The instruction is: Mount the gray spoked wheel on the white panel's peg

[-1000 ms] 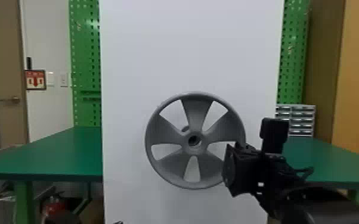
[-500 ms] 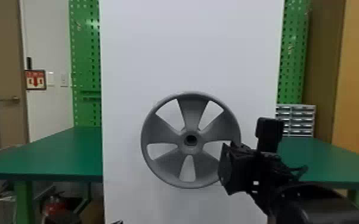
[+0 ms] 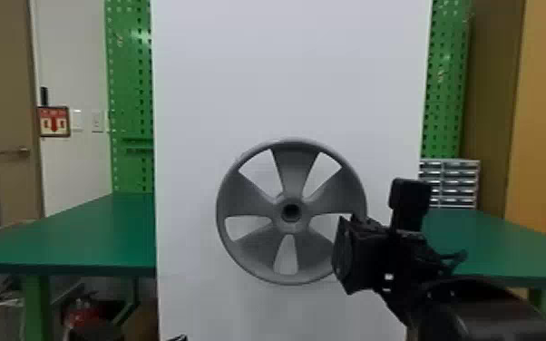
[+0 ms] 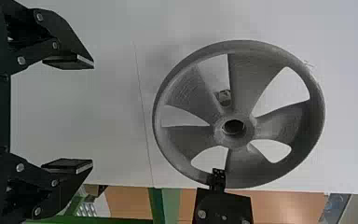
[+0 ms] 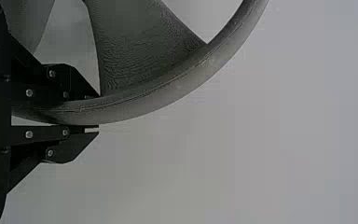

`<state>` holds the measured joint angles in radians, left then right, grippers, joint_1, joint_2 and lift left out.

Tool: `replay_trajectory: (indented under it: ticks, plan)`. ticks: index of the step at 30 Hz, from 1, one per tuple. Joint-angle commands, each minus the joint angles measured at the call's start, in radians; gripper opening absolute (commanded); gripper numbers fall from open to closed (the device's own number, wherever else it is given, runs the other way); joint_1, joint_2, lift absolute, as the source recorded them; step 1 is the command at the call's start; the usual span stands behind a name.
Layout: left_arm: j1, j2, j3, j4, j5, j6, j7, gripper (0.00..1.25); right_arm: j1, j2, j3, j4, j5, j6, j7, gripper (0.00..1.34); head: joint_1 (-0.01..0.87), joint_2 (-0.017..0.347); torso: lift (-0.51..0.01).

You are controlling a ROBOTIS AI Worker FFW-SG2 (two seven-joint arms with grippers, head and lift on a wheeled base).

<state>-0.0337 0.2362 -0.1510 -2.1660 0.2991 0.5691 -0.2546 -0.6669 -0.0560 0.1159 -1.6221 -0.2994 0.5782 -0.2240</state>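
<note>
My right gripper (image 3: 353,254) holds the gray spoked wheel (image 3: 292,181) by its right rim, in front of the white panel (image 3: 285,81). In the right wrist view, the right gripper (image 5: 91,112) is shut on the wheel's rim (image 5: 168,91). My left gripper (image 4: 93,114) stands open with nothing between its fingers, apart from the wheel (image 4: 256,79). Through a gap between spokes, the peg (image 4: 224,97) shows behind the wheel in the left wrist view, beside the hub and not in line with its hole from there.
Green tables (image 3: 81,236) stand on both sides of the panel. Behind them are green pegboards (image 3: 129,90) and, at the right, a small drawer cabinet (image 3: 451,183). A wooden cabinet (image 3: 544,113) rises at the far right.
The wheel and my right gripper have shifted a little to the left in the head view. The peg, glimpsed beside the hub at first, is now hidden there.
</note>
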Motion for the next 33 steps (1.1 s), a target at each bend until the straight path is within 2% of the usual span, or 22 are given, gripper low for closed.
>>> replay_trajectory:
  ticks: [1,23,33]
  plan:
    - [0.0,0.0,-0.001,0.0,0.0,0.0,0.0,0.75,-0.003,0.001,-0.002,0.018,-0.006,-0.014,0.002,0.09,0.123,-0.008,-0.403]
    - [0.002,0.0,-0.001,0.0,-0.001,0.0,-0.005,0.75,-0.036,0.002,-0.027,0.113,-0.056,-0.047,0.014,0.1,0.123,-0.008,-0.403]
    - [0.002,0.0,-0.002,0.0,-0.001,0.0,-0.008,0.75,-0.053,0.002,-0.036,0.16,-0.049,-0.07,0.014,0.1,0.123,-0.008,-0.403]
